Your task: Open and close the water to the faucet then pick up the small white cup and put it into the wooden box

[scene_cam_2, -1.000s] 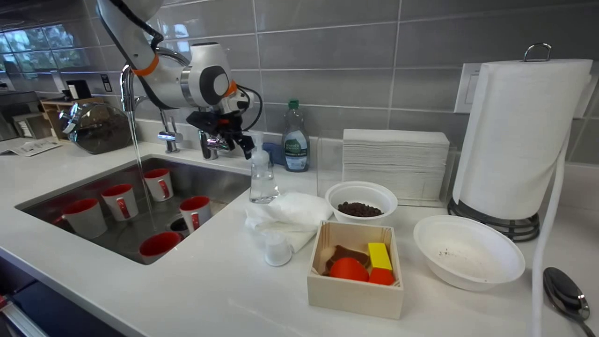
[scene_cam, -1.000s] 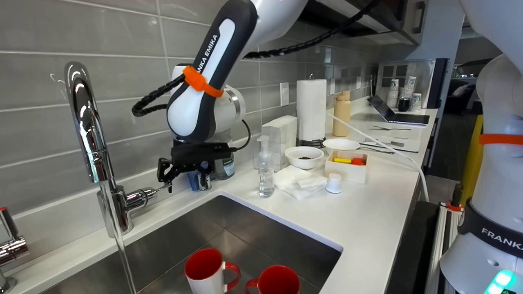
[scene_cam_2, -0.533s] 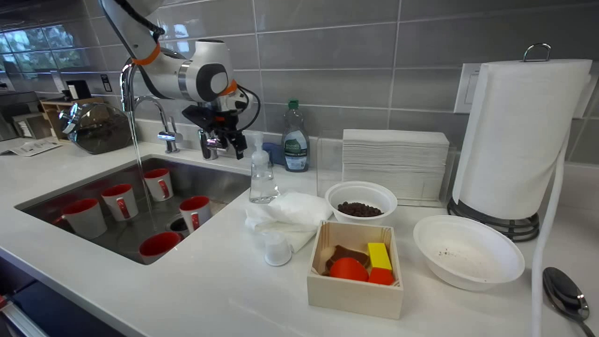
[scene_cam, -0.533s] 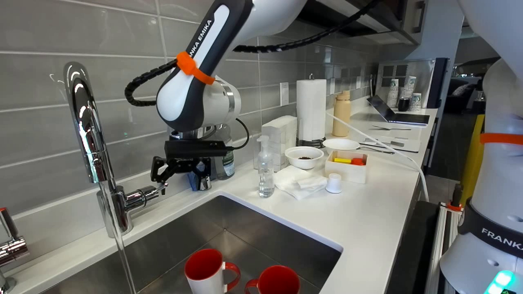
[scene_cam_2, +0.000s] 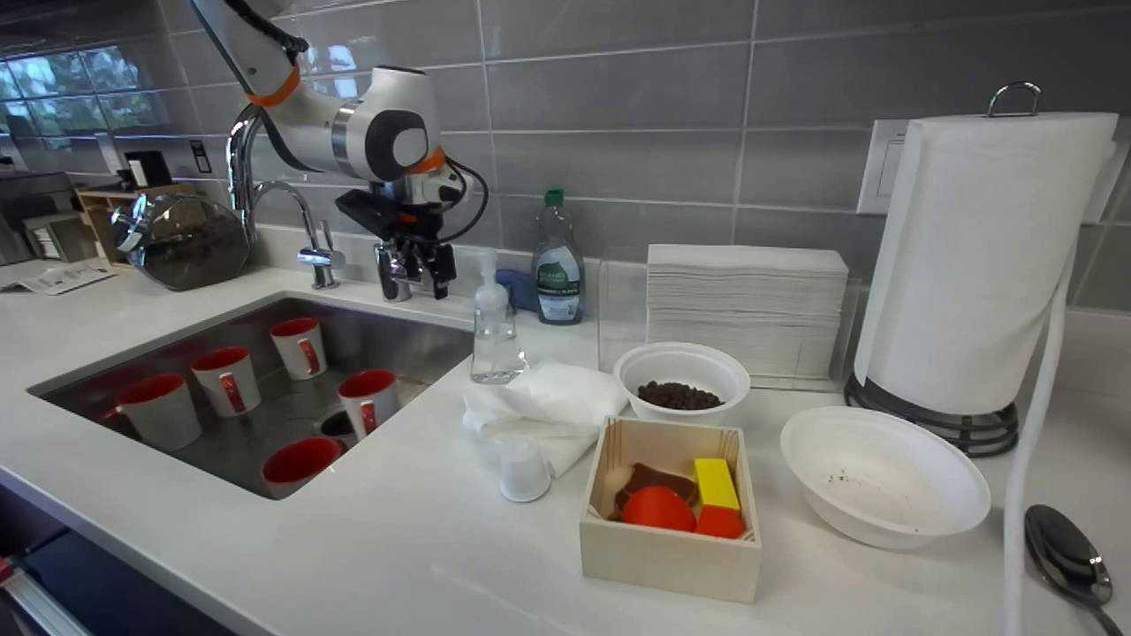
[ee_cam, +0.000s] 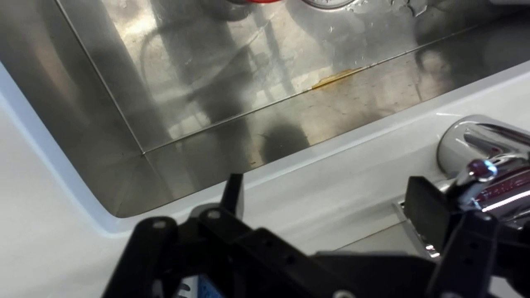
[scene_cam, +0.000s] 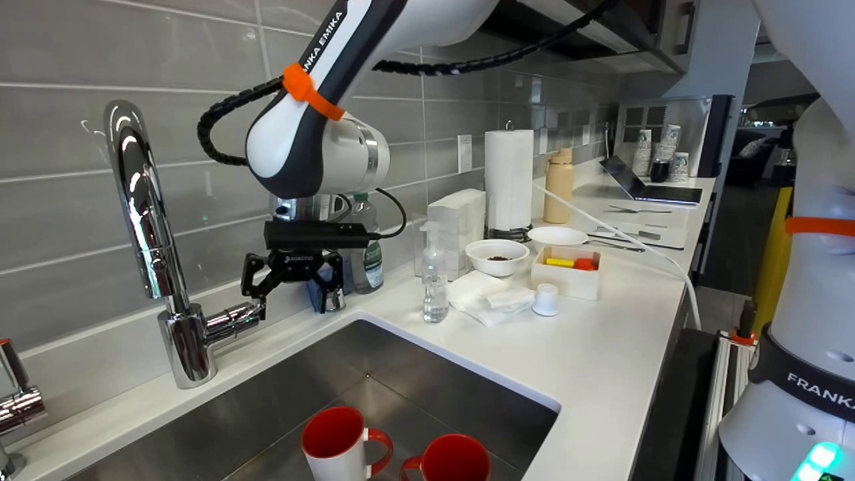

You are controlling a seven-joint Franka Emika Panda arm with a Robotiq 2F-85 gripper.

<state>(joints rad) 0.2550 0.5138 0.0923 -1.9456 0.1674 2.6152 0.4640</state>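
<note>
The chrome faucet [scene_cam: 189,351] stands behind the sink, and no water runs from its spout. It also shows in the other exterior view [scene_cam_2: 239,168] and in the wrist view [ee_cam: 463,142]. My gripper [scene_cam: 292,306] is open, with nothing between its fingers. One finger is at the end of the faucet's side lever; whether they touch is unclear. In the wrist view the gripper [ee_cam: 327,198] has its fingers wide apart. The small white cup [scene_cam_2: 524,473] stands upside down on the counter, left of the wooden box [scene_cam_2: 669,564]. The box holds red, yellow and brown pieces.
The sink [scene_cam: 427,364] holds several red-and-white mugs [scene_cam_2: 225,380]. A clear soap dispenser [scene_cam_2: 497,344] and a dish soap bottle [scene_cam_2: 558,274] stand near the gripper. Crumpled napkins [scene_cam_2: 557,397] lie behind the cup. White bowls [scene_cam_2: 884,477] stand around the box.
The water stream has stopped. My gripper has moved slightly toward the faucet, and the side lever now sits lower, in line with its barrel. The gripper stays open.
</note>
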